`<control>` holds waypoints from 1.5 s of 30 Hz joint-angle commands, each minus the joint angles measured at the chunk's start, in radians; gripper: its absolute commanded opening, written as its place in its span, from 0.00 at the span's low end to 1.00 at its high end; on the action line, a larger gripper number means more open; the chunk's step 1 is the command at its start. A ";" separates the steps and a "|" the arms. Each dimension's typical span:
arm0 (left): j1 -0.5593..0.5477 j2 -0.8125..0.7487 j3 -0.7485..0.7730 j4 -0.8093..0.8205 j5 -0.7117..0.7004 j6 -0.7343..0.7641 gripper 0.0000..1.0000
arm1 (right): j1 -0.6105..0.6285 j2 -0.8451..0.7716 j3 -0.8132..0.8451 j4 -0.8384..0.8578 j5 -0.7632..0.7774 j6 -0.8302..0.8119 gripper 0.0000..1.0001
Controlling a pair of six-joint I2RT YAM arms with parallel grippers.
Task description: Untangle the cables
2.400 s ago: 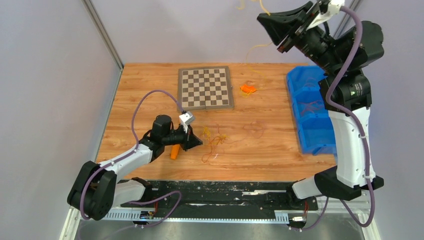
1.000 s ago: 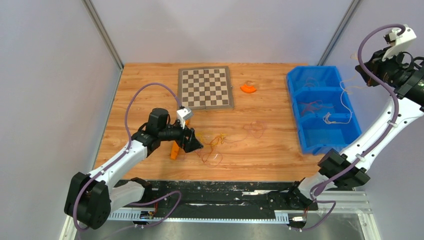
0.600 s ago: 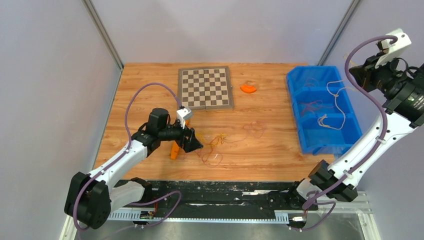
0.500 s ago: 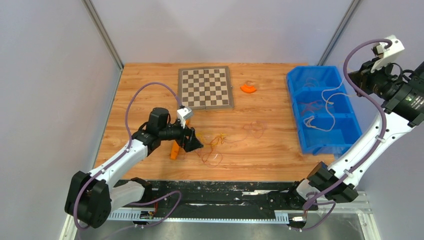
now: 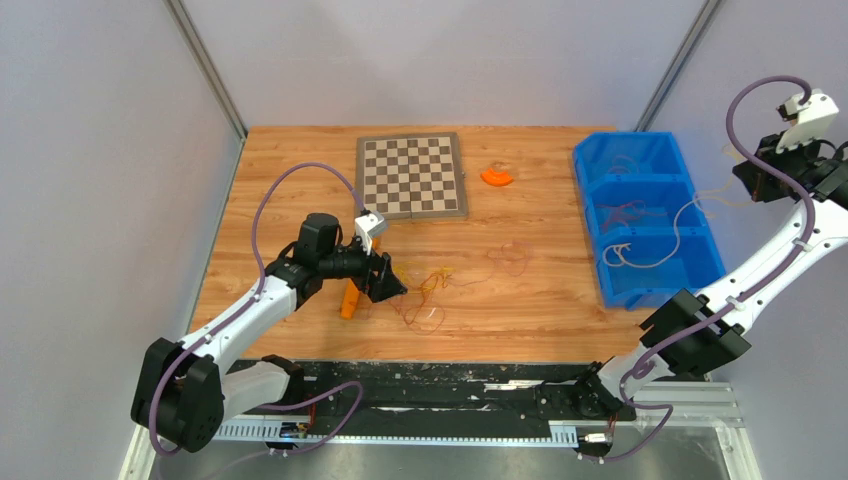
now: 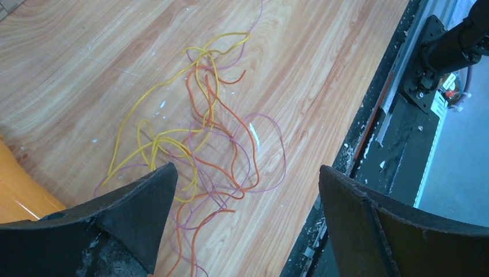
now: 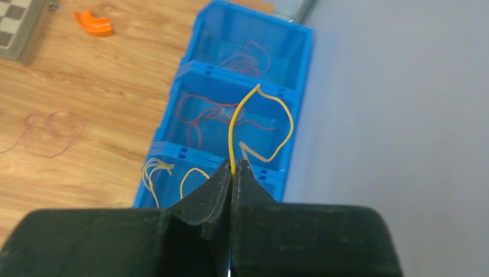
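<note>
A loose tangle of thin yellow, orange and purplish cables (image 5: 425,293) lies on the wooden table near its front edge. My left gripper (image 5: 392,285) sits low at the tangle's left side. In the left wrist view it (image 6: 247,173) is open, and the strands (image 6: 202,133) lie just ahead of its fingertips and partly between them. My right gripper (image 7: 233,167) is shut on one yellow cable (image 7: 230,135), held above the right side of the blue bin (image 5: 592,205). That cable (image 5: 676,225) droops leftward into the near compartment.
The bin (image 7: 239,64) has three compartments, with reddish cables (image 7: 202,112) in the middle one. A lone reddish loop (image 5: 510,258) lies mid-table. A chessboard (image 5: 411,176) and an orange piece (image 5: 496,177) sit at the back. An orange stick (image 5: 349,300) lies under my left wrist.
My right arm swung from high at the back down to the right over the bin, carrying the yellow cable. The left gripper opened and rose slightly, then stayed put.
</note>
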 commanded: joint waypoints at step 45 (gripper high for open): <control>0.030 0.087 0.095 -0.172 -0.091 0.022 1.00 | 0.602 -0.045 -0.409 -0.025 0.235 0.124 1.00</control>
